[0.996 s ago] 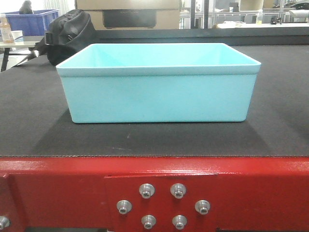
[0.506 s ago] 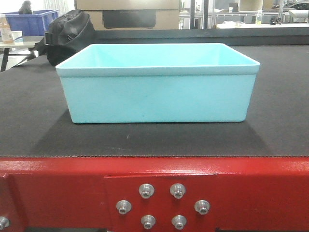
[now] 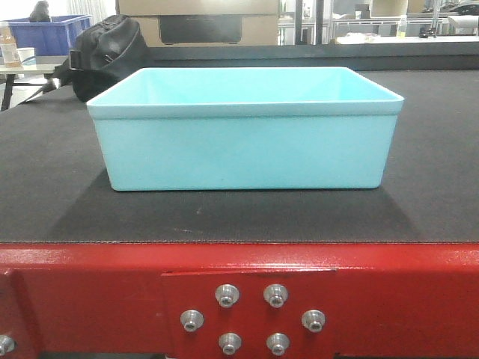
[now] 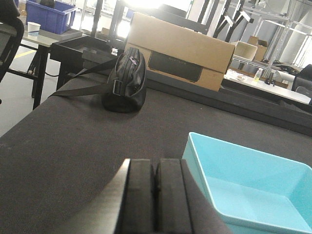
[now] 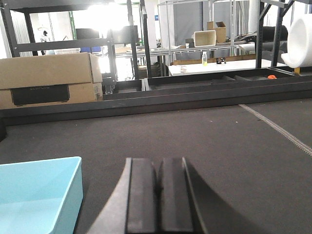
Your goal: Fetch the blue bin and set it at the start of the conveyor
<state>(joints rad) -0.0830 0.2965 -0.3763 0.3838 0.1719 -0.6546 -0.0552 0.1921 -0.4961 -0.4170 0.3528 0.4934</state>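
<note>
The blue bin point(image 3: 245, 127), a light turquoise tub, stands upright on the black belt of the conveyor start point(image 3: 239, 213), just behind the red frame point(image 3: 389, 292) with its silver bolts. Nothing shows inside it. My left gripper point(image 4: 156, 168) is shut with nothing between its pads and hangs over the belt just left of the blue bin point(image 4: 248, 185). Over the belt to the right of the blue bin point(image 5: 36, 195), my right gripper point(image 5: 159, 168) is shut and empty too, a gap apart from the rim. Neither gripper shows in the front view.
A black bag point(image 3: 105, 56) point(image 4: 126, 83) lies on the belt behind the bin's left corner. A cardboard box point(image 4: 180, 51) point(image 5: 46, 80) stands beyond the belt's far rail. Dark blue crates point(image 3: 52, 34) sit on a table at far left.
</note>
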